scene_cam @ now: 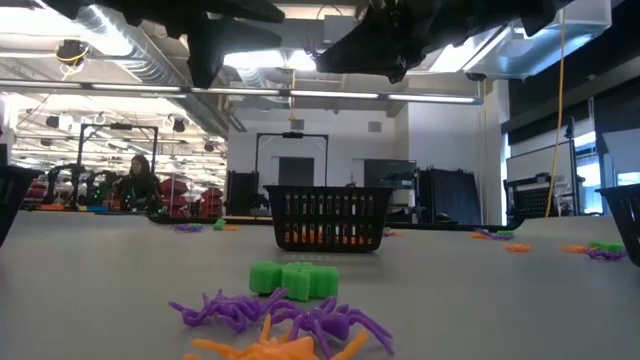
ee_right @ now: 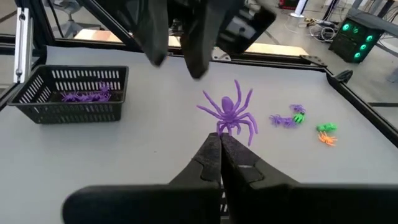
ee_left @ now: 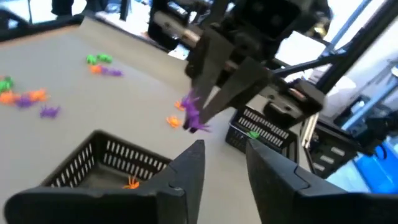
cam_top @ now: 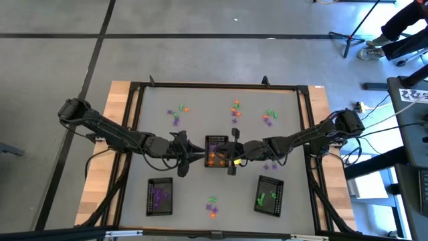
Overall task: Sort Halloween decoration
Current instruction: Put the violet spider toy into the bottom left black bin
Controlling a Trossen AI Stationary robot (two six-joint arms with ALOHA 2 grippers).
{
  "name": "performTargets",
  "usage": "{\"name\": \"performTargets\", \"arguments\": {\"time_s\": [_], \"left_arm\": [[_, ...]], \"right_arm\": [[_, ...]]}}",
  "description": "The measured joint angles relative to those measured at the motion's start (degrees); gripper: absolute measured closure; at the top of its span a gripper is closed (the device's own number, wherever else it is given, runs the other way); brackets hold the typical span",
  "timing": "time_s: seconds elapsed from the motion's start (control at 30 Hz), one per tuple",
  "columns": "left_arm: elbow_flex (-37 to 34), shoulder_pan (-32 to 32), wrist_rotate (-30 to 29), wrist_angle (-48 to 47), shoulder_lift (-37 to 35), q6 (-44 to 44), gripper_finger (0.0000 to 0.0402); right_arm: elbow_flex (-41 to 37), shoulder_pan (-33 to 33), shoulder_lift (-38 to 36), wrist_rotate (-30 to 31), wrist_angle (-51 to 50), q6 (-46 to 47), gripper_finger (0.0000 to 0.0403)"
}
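Note:
A purple spider trinket (ee_right: 229, 113) is in my right gripper (ee_right: 221, 138), which is shut on it over the centre black tray (cam_top: 215, 142); that tray holds orange trinkets (scene_cam: 322, 237). My left gripper (ee_left: 225, 149) is open, holds nothing, and faces the right gripper from the tray's left side (cam_top: 194, 158). A near-left tray (ee_right: 74, 93) holds purple trinkets, and a near-right tray (cam_top: 269, 194) holds green ones. Loose orange, purple and green trinkets lie in clusters on the table (cam_top: 235, 107), (cam_top: 269, 118), (cam_top: 177, 111), (cam_top: 212, 208). My right gripper pinches the purple spider between its two fingers by the legs at one end (ee_right: 225, 129). In the left wrist view its fingers (ee_left: 214, 81) slant downward, and the spider (ee_left: 194, 115) sticks out beyond their tips, lifted clear of the table.
The table (cam_top: 200, 114) has a dark raised frame around its grey top. The near trinket pile (scene_cam: 280, 315) lies between the two near trays. More loose trinkets lie right of the right gripper (cam_top: 271, 165). A person (scene_cam: 138, 180) shows in the room beyond the table.

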Motion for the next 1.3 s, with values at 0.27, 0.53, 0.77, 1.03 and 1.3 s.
{"name": "performTargets", "arguments": {"time_s": [0.27,0.53,0.77,1.03,1.3], "left_arm": [[0.0,0.1,-2.7,0.8,0.3,-2.1,0.0220],[0.0,2.2,-3.1,1.1,0.3,-2.6,0.0193],[0.0,3.0,-2.2,3.0,1.4,-2.3,0.0192],[0.0,3.0,-0.6,10.1,6.4,0.7,0.0192],[0.0,3.0,-2.3,10.4,6.7,0.5,0.0192]], "right_arm": [[0.0,-0.1,0.0,-2.5,0.1,2.5,0.0403],[0.0,-0.1,0.0,-1.4,0.1,2.4,0.0403],[0.0,-0.1,0.3,-1.3,0.4,2.2,0.0403],[0.0,-0.1,1.2,0.2,-0.1,0.8,0.0403],[0.0,-0.1,1.2,0.2,0.4,0.9,0.0403]]}}
